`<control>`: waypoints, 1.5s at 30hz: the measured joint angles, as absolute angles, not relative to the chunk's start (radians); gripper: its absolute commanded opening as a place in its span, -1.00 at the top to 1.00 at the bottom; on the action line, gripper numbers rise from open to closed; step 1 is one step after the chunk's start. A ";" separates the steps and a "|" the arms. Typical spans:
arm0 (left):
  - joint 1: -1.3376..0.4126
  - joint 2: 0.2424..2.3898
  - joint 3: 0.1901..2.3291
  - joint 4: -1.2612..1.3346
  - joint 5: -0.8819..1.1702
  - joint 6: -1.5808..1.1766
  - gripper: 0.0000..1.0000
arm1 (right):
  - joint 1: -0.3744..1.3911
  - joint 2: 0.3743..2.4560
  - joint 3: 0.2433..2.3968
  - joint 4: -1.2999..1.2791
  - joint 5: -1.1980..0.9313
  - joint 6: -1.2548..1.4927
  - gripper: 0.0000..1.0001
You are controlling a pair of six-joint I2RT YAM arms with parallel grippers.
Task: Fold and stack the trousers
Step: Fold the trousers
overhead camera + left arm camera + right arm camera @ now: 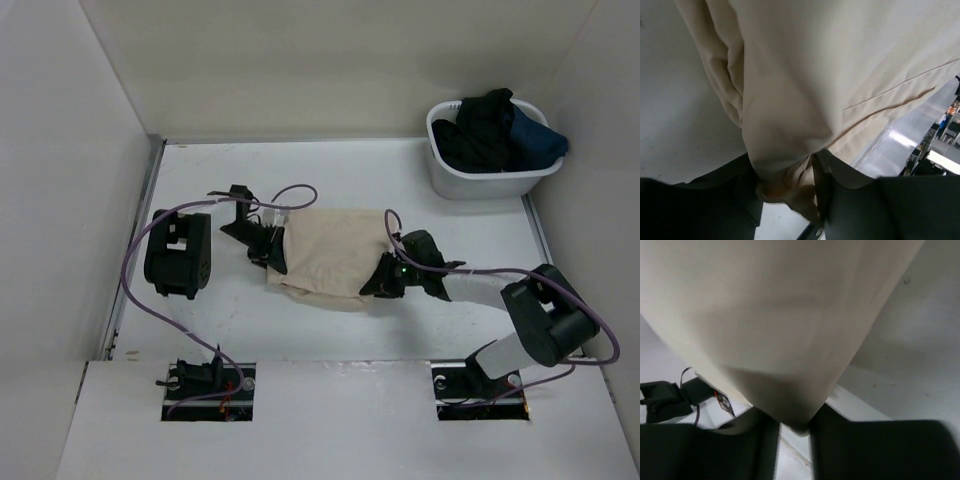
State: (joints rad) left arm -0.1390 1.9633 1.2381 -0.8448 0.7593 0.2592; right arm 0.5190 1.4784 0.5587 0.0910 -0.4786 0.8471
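One pair of trousers (335,255), beige, bunched into a rough rectangle mid-worktop (220,320), between the two arms.

Left end effector (272,255): on the trousers' left edge. The left wrist view shows its fingers (850,200) nearly closed, with a wad of cloth pinched between them.

Right end effector (385,280): on the near-right corner. The right wrist view shows a cloth corner drooping into the narrow gap between its fingers (875,450), gripped there.

Around it:
- One white basket (440,175) at the far-right corner, well apart from the trousers. It holds a black garment (485,125) and a dark-blue one (540,140), heaped above the rim.
- Purple cables (135,290) loop off both arms. One arcs just beside the trousers' far-left corner, another rises at the far-right corner.
- The left arm's bulky link (178,255) is held above the worktop left of the trousers, clear of the cloth.
- White walls close in on the left, far and right sides.
- Two base cut-outs sit at the near edge.
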 measured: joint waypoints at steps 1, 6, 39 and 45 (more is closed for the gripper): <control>-0.143 1.959 1.223 -0.838 0.759 0.262 0.47 | 0.516 1.480 0.546 0.113 -0.487 0.859 0.77; -0.172 1.906 1.134 -0.829 0.770 0.262 0.46 | 0.422 1.430 0.463 0.133 -0.554 0.868 0.86; -0.195 1.525 1.203 -0.852 0.500 0.051 -0.21 | 0.013 1.126 1.159 -0.846 -0.123 0.327 -1.00; -0.019 1.433 1.347 -0.801 0.448 0.019 -1.00 | 0.020 1.142 1.268 -0.860 0.085 0.331 -1.00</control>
